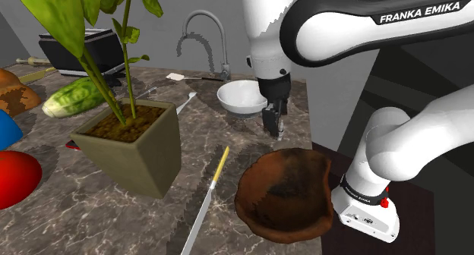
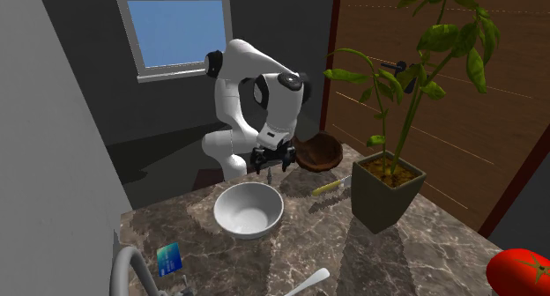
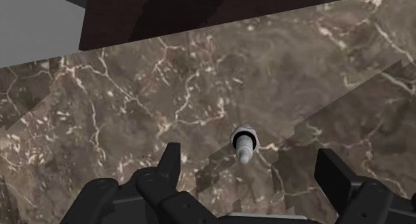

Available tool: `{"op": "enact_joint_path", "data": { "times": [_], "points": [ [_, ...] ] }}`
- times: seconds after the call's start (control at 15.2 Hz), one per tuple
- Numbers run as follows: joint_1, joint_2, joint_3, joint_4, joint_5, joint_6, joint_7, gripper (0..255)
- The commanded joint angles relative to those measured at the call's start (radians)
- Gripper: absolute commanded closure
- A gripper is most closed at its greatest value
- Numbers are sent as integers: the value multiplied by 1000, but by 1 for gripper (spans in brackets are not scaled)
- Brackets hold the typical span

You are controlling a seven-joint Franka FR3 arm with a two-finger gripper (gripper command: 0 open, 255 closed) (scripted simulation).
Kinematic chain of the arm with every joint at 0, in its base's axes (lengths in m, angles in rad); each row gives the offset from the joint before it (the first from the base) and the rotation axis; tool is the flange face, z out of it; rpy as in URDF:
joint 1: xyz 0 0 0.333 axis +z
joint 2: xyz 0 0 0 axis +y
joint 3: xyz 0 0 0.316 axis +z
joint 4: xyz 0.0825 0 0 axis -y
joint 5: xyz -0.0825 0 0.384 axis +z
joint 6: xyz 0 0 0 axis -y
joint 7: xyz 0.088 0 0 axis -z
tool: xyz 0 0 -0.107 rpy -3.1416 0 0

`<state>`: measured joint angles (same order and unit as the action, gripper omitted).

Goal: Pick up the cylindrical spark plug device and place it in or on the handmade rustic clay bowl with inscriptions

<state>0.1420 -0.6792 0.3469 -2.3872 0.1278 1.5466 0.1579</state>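
A small grey cylindrical spark plug (image 3: 244, 143) lies on the dark marble counter (image 3: 133, 109). My gripper (image 3: 249, 156) hangs just above it, open, with a black finger (image 3: 170, 161) on either side and neither one touching it. In the shoulder view the gripper (image 1: 274, 124) points down between a white bowl (image 1: 241, 96) and the brown rough clay bowl (image 1: 285, 193), which sits near the counter's edge by the stand. The second exterior view shows the gripper (image 2: 271, 162) low over the counter, right beside the clay bowl (image 2: 317, 151).
A potted plant (image 1: 129, 143) stands at the shoulder view's left of the clay bowl, and a yellow-handled knife (image 1: 209, 189) lies between them. A tap (image 1: 205, 26), a cucumber (image 1: 72, 98) and a red tomato (image 1: 15, 177) are further off. The white bowl (image 2: 248, 209) is close to the gripper.
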Motion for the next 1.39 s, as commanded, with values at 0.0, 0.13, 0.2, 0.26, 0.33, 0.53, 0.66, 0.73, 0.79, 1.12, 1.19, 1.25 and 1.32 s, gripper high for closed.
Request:
{"op": "enact_joint_path", "data": {
  "times": [0.0, 0.13, 0.2, 0.26, 0.33, 0.53, 0.66, 0.73, 0.79, 1.12, 1.19, 1.25, 1.32],
  "points": [
    [3, -8, 3, -32, 4, 24, -1, 0],
    [6, -16, 5, -71, 8, 55, -2, 0],
    [6, -16, 5, -72, 8, 55, -2, 0],
    [6, -16, 5, -71, 8, 55, -2, 0],
    [6, -16, 5, -71, 8, 55, -2, 0],
    [6, -16, 5, -71, 8, 55, -2, 0],
    [6, -16, 5, -71, 8, 54, -2, 0],
    [6, -16, 5, -71, 8, 54, -2, 255],
    [6, -16, 5, -71, 8, 54, -2, 255],
    [6, -16, 5, -71, 8, 54, -2, 255],
    [6, -16, 5, -71, 8, 54, -2, 255],
    [6, -16, 5, -71, 8, 54, -2, 255],
    [6, -16, 5, -71, 8, 55, -2, 255]
  ]
}}
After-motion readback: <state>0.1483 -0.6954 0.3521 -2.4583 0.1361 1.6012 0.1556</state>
